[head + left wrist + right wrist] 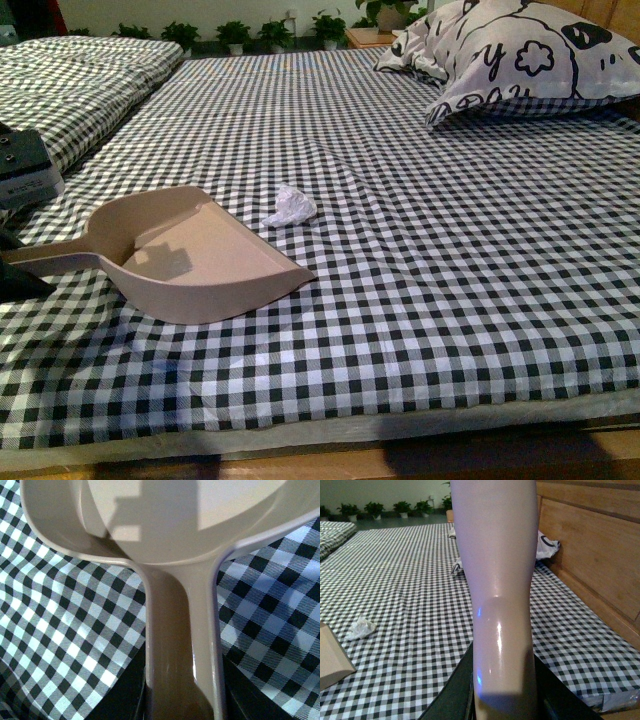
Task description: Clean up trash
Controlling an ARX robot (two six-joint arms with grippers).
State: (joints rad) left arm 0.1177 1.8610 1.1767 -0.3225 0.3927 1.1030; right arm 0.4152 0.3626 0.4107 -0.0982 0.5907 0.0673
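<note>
Trash: one small crumpled white paper wad [290, 207] is noted on the black-and-white checked bedsheet [420, 300]. It lies just beyond the open lip of the pale pink plastic dustpan [200, 255], near it but not touching. Nothing is seen inside the pan.

Left gripper [182, 705]: closed around the dustpan's handle, with dark fingers [127, 695] seen tight against either side of it.

Right gripper [502, 702]: closed on a glossy pale pink brush handle [497, 580], which is held upright directly in front of the wrist camera.

Risks, as judged:
- The wad looks very light and may be flicked over or past the pan by a fast stroke.
- The sheet is soft, so the pan lip may not be seated flat and the wad may be pushed underneath it.
- The cloth may be dragged into folds by the bristles, and the wad trapped in them.

Hidden or unclear:
- The brush head is cut off in every view, so its orientation cannot be told.
- The right arm is absent from the front view.
- The finger bases of both grippers are cut by the frame edges.
- The left arm [25, 165] is seen only as a dark block at the edge of the front view.
</note>
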